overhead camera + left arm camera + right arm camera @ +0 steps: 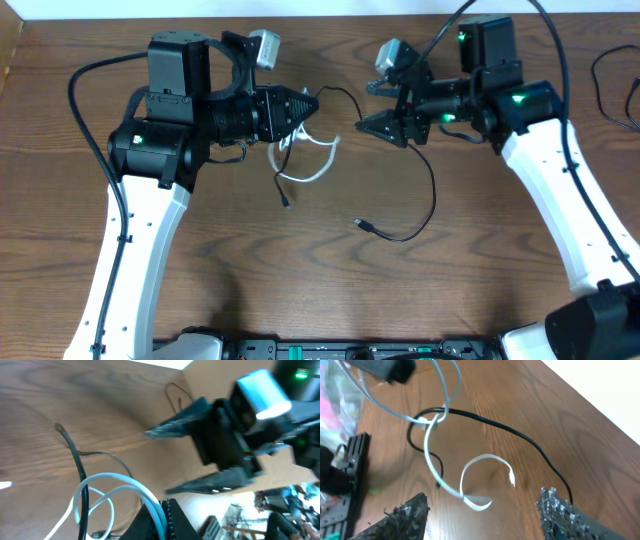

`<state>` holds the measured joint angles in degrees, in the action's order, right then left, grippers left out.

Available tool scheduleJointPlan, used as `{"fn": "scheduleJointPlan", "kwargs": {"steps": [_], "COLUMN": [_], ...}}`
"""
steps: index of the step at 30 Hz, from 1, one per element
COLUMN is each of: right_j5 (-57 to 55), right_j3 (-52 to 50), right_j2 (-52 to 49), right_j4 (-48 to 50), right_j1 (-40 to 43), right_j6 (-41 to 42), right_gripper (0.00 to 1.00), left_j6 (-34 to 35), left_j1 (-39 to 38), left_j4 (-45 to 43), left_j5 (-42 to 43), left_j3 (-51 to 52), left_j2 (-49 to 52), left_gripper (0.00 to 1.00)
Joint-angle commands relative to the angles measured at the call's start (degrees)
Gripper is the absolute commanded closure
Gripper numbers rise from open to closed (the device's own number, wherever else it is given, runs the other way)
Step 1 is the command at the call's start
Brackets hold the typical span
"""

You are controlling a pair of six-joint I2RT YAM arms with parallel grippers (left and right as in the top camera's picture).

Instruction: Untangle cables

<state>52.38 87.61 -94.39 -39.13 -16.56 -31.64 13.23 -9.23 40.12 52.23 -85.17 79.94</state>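
Left gripper [161, 507] is clamped shut on the white cable [112, 475]. The cable comes straight out of the closed tips and hangs in a loose loop above the wooden table [200, 270]. Everything below is placed relative to that white loop.

- Black cable [520, 435] crosses the loop right by the grip point, so the two are still threaded together there.
- One short black end lies just below-left of the loop.
- The long black run arcs off to the right and curls back. Its small plug [364, 225] lies below-right of the loop, apart from it.
- Right gripper [372, 107] hovers just up-right of the loop. Fingers are spread with nothing between them, tips facing the left gripper's nose, near but not touching.
- The black cable's upper stretch sits in the gap between the two grippers.
- A separate dark wire [597, 85] is far right of the loop, at the table edge.
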Motion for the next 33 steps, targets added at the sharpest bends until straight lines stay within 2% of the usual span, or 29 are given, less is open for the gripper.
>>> {"fn": "scheduleJointPlan", "kwargs": {"steps": [1,12,16,17,19,24,26,33], "right_j5": [1.4,2.43,2.4,2.38,1.92,1.75,1.77,1.79], "right_j3": [0.61,0.61,0.61,0.61,0.61,0.61,0.61,0.61], "right_j2": [-2.14,-10.49,-12.98,-13.46,-13.77,-13.84,-13.64,-10.91], "right_j4": [1.27,15.43,21.31,22.25,23.15,23.56,23.74,23.5], "right_j1": [-1.18,-5.25,-6.08,-6.16,-6.16,-5.62,-4.85,-0.13], "right_j6": [-3.17,-3.17,-3.15,-3.15,-3.17,-2.95,-0.37,11.63], "right_gripper": [0.35,0.34,0.39,0.42,0.55,0.92,0.99,0.99], "left_j6": [-1.18,-1.16,-1.18,-1.18,-1.18,-1.18,-1.16,-1.16], "left_j1": [-0.11,-0.13,-0.13,-0.13,-0.13,-0.11,-0.13,-0.11], "left_j4": [-0.04,-0.04,0.0,0.0,0.0,-0.02,0.2,1.14], "left_j5": [4.74,5.22,5.22,5.22,5.22,4.17,1.42,-8.11], "left_j3": [-0.33,-0.33,-0.33,-0.33,-0.33,-0.33,-0.33,-0.33], "left_j2": [0.09,0.09,0.11,0.11,0.11,0.11,0.11,0.57], "left_gripper": [0.92,0.93,0.93,0.93,0.93,0.92,0.92,0.92]}}
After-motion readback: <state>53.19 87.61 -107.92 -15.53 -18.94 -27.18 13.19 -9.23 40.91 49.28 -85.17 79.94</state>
